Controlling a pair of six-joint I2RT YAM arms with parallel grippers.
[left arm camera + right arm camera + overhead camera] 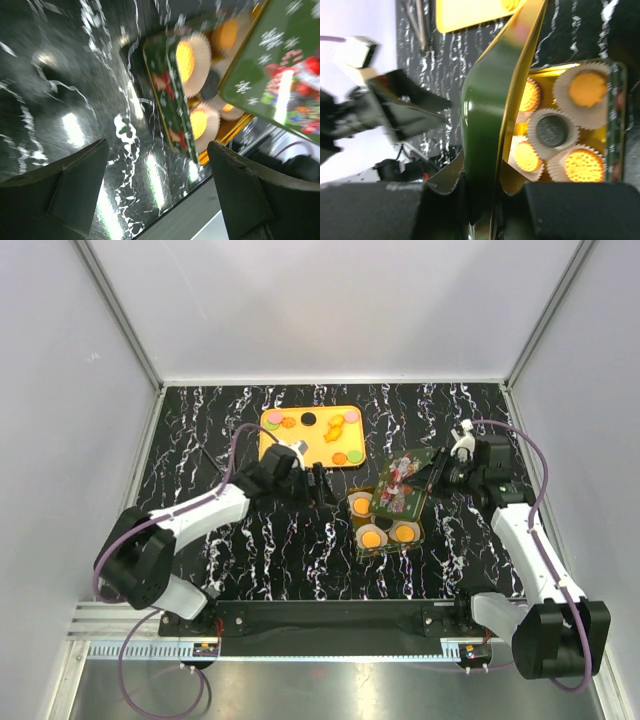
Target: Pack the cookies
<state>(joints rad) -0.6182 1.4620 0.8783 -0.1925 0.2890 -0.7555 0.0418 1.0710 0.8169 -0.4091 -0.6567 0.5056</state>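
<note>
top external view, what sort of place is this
Probably a robot lab test cell: plain grey panel walls, aluminium frame posts, a black marble-patterned tabletop, two arms bolted at its edge.

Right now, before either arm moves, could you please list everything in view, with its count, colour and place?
Rectangular plastic tray: one, yellow, far centre.
Loose round cookies: seven, two orange, one black, two pink, two green, on the tray.
Open metal tin: one, green outside, gold inside, near centre.
Pleated paper cups: five visible, white, inside the tin.
Cookies in cups: four orange, one black in the middle.
Printed tin lid: one, green, tilted above the tin.
Marbled table: one, black, white veins.
Left gripper: open, empty, beside the tin.
Right gripper: shut on the lid's edge.
</note>
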